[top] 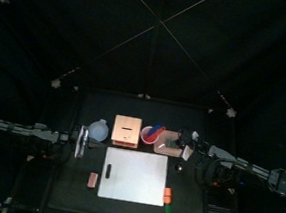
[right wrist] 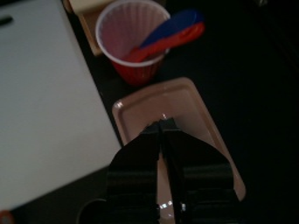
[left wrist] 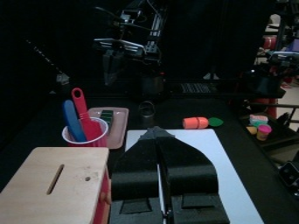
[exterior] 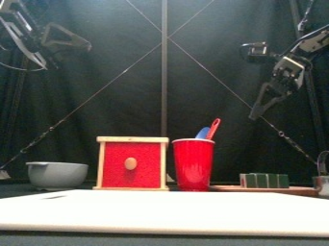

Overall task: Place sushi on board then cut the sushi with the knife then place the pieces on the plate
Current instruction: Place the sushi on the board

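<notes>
The dark green sushi roll [exterior: 265,180] lies on the pink tray [exterior: 291,189] right of the red cup [exterior: 194,163]; the left wrist view shows the sushi roll [left wrist: 107,115] behind the cup [left wrist: 86,133]. A blue knife [left wrist: 72,121] and a red knife [left wrist: 79,103] stand in the cup. The white board [top: 136,175] lies bare at the table's front. My right gripper [right wrist: 163,128] hangs shut above the tray [right wrist: 176,103], well over the table [exterior: 261,106]. My left gripper [left wrist: 158,142] is shut and empty, raised beside the board's left back corner [top: 84,142].
The wooden box [exterior: 133,163] with its red drawer front stands left of the cup. A blue-grey bowl [exterior: 56,173] sits further left. Small toy foods lie beside the board: one on the left [top: 93,180], an orange one [top: 169,195] with a green top [top: 170,210] on the right.
</notes>
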